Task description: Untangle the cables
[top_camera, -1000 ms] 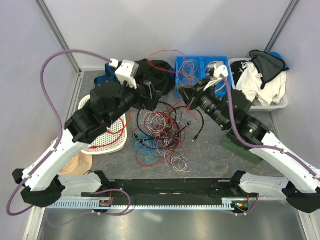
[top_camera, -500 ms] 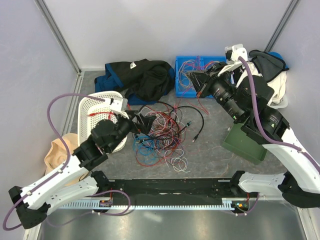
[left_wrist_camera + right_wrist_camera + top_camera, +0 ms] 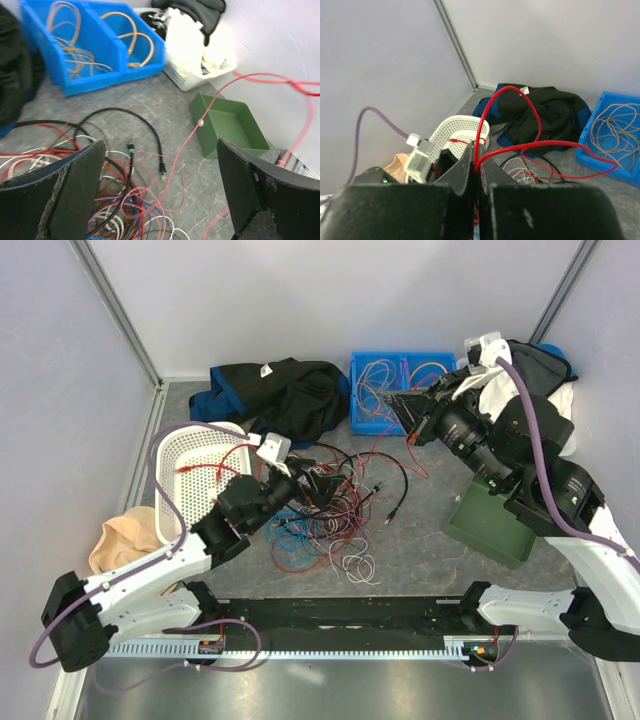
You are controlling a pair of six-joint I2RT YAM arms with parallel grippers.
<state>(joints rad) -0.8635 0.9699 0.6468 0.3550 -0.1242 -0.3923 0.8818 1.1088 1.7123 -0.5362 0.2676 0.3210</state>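
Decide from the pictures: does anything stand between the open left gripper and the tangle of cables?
Nothing visible does. The left gripper hangs open well above the cables, and its wrist view shows only loose wires on the table between the jaws.

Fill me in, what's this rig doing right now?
Two arms are working on a messy tangle of thin red, black, white and blue wires on the grey table. The right arm's jaws are shut on one thin red wire, held up in the air near the blue plastic bin, with loops trailing back toward the pile. The left arm's jaws are wide open, high over the tangle, gripping nothing. Most wires lie knotted in one heap.
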